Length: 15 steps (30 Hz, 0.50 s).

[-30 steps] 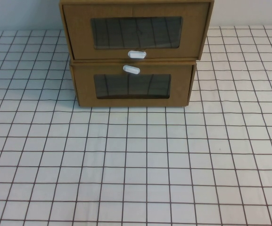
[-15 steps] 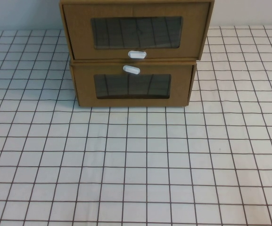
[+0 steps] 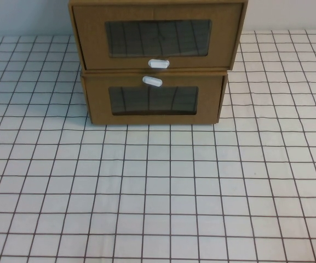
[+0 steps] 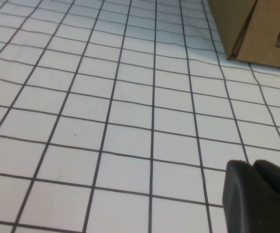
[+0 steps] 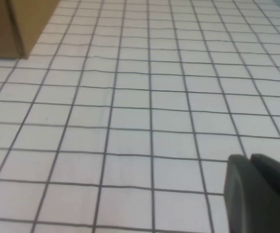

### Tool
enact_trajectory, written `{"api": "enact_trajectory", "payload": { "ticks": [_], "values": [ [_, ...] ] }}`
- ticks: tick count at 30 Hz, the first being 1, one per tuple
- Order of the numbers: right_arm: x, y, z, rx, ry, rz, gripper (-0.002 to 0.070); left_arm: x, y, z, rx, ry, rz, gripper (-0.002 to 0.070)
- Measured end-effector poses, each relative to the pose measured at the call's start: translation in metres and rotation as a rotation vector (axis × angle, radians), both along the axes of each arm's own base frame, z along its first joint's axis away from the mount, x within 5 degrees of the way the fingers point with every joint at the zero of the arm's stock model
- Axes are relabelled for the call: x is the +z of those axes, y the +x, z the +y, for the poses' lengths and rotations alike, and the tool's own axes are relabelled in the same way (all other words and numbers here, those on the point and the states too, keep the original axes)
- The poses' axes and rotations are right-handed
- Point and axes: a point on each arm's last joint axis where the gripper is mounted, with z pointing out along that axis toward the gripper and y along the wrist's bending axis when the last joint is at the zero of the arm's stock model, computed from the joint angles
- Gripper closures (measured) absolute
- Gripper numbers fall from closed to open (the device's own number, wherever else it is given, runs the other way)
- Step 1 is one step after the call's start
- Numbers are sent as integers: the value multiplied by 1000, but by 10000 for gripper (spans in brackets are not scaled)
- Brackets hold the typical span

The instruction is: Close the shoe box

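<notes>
Two brown cardboard drawer boxes stand stacked at the far middle of the table. The upper one is the shoe box (image 3: pixel 158 35), with a clear window and a white oval pull (image 3: pixel 159 63) just below it. Its drawer front faces me; how far it sticks out I cannot tell. Neither arm shows in the high view. My left gripper (image 4: pixel 253 166) is shut and empty, low over the cloth on the near left of the stack. My right gripper (image 5: pixel 250 158) is also shut and empty, low over the cloth on the near right.
The twin box (image 3: pixel 153 101) under the shoe box carries its white pull (image 3: pixel 152 81) above its window. Its corners show in the wrist views (image 4: pixel 256 29) (image 5: pixel 13 24). A white tablecloth with a black grid (image 3: pixel 163 186) covers the table.
</notes>
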Motion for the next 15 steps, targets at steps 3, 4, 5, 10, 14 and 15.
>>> {"api": "enact_trajectory", "payload": {
  "ticks": [3, 4, 5, 10, 14, 15],
  "values": [
    [-1, 0, 4, 53, -25, 11, 690, 0, 0, 0, 0, 0, 0, 680],
    [-2, -1, 5, 63, -33, 20, 689, 0, 0, 0, 0, 0, 0, 680],
    [-3, -1, 5, 70, -42, 28, 690, 0, 0, 0, 0, 0, 0, 680],
    [-3, -1, 6, 80, -48, 34, 689, 0, 0, 0, 0, 0, 0, 680],
    [-3, -1, 6, 81, -48, 34, 690, 0, 0, 0, 0, 0, 0, 680],
    [-3, -1, 6, 81, -48, 34, 689, 0, 0, 0, 0, 0, 0, 680]
  ]
}}
